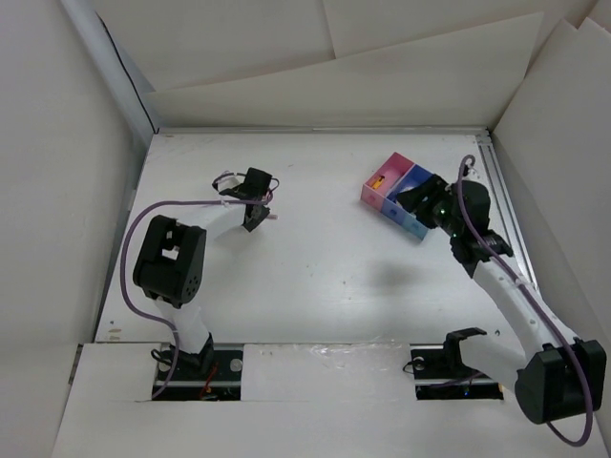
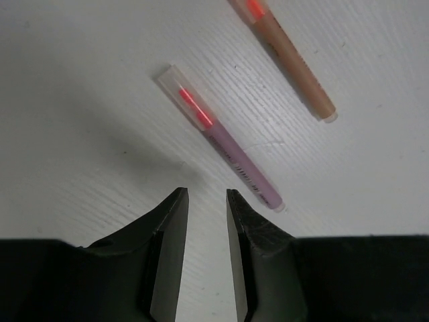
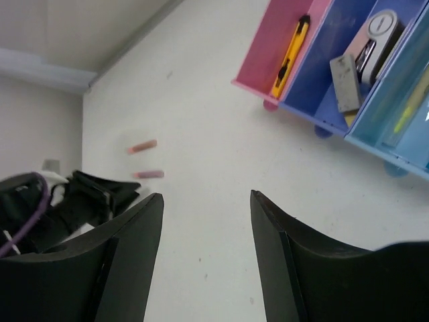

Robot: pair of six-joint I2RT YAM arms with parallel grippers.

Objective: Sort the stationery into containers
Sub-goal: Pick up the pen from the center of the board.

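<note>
A pink pen (image 2: 224,149) with a clear cap and an orange pen (image 2: 289,59) lie side by side on the white table. My left gripper (image 2: 206,194) is open and empty, its tips just short of the pink pen's end; it also shows in the top view (image 1: 255,220). Both pens show far off in the right wrist view, orange (image 3: 142,145) and pink (image 3: 149,174). My right gripper (image 3: 206,198) is open and empty, hovering by the containers (image 1: 406,201). The pink box (image 3: 258,64) holds a yellow-black piece (image 3: 289,57). The purple-blue box (image 3: 315,100) holds a grey eraser (image 3: 345,75). The light blue box (image 3: 385,144) holds a yellow-green pen (image 3: 405,114).
White paper walls stand around the table on the left, back and right. A metal rail (image 1: 504,205) runs along the right edge beside the containers. A white round item (image 3: 375,33) also sits in the purple-blue box. The left arm's purple cable (image 1: 134,239) loops at the left.
</note>
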